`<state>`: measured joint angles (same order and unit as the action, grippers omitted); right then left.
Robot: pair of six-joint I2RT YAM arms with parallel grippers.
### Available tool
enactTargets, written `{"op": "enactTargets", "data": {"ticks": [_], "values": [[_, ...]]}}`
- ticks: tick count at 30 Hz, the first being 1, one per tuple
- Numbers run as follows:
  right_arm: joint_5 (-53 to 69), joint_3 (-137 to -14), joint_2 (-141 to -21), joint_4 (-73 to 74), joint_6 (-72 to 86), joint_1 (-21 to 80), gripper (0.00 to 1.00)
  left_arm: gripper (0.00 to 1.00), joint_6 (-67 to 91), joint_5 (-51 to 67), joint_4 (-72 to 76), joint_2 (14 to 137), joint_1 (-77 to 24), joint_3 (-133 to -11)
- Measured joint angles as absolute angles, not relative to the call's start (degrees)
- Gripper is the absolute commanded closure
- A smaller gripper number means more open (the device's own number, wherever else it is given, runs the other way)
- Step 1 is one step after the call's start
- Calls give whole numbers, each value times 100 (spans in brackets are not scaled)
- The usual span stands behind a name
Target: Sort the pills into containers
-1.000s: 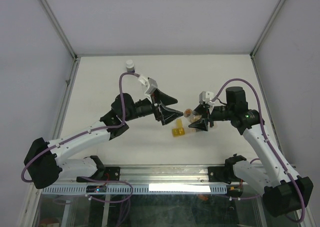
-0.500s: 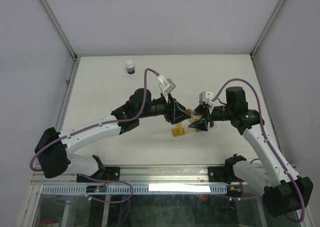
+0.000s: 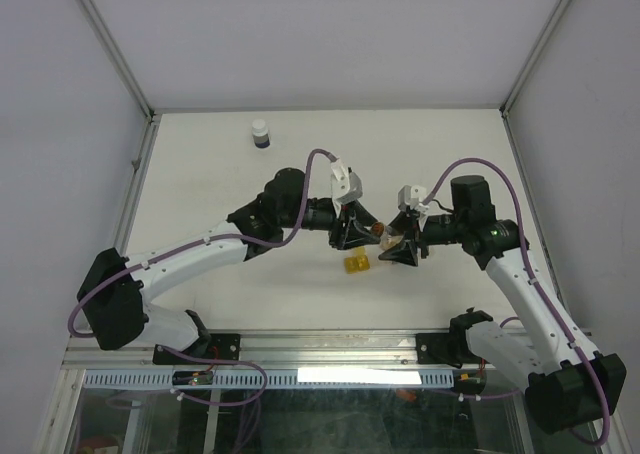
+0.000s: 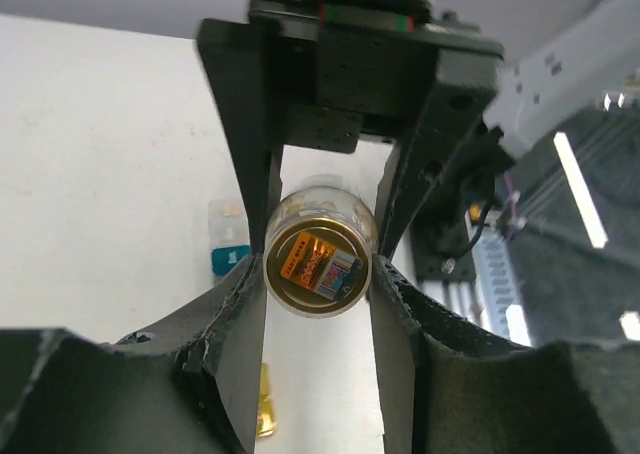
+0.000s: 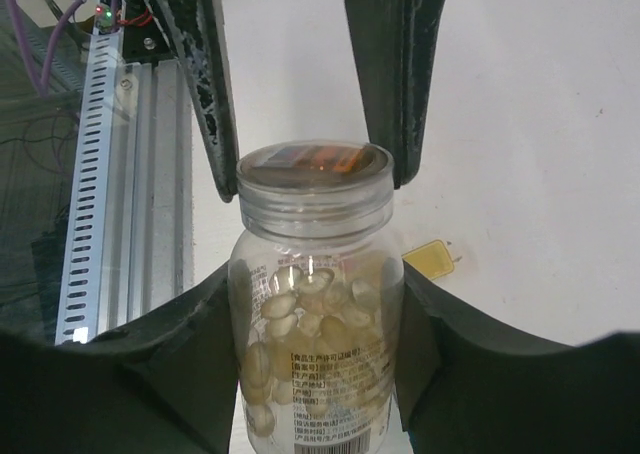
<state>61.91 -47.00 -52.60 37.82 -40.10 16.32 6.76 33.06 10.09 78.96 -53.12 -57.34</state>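
My right gripper (image 3: 397,242) is shut on a clear pill bottle (image 5: 318,344) full of pale pills and holds it above the table. My left gripper (image 3: 362,232) faces it, and its fingers (image 5: 212,124) press both sides of the bottle's cap (image 4: 318,264). The bottle shows between the two grippers in the top view (image 3: 380,230). Of the containers, a yellow box (image 3: 356,263) lies on the table just below the grippers. The left wrist view shows a teal box (image 4: 230,259) with a clear box (image 4: 226,214) beside it, and the yellow box (image 4: 263,414) apart.
A small white bottle with a dark blue band (image 3: 260,134) stands at the back left of the table. A metal rail (image 3: 320,349) runs along the near edge. Enclosure walls bound the table on the left, right and back.
My left arm has swung right to the bottle, and its jaws have come round the cap. My right gripper has kept the bottle nearly still.
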Motion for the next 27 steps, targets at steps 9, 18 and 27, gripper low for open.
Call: {"op": "enactTargets", "data": {"ticks": [9, 18, 27], "values": [[6222, -4700, -5253, 3750, -4005, 1658, 100, 1, -2735, 4532, 279, 8136, -5240, -6027], [6219, -4700, -5253, 3581, -4007, 1658, 100, 1, -445, 4311, 2832, 7430, -4639, -4278], [6219, -4700, -5253, 3579, -4007, 1658, 100, 15, 2484, 3409, 4163, 6875, -4611, -3472]]}}
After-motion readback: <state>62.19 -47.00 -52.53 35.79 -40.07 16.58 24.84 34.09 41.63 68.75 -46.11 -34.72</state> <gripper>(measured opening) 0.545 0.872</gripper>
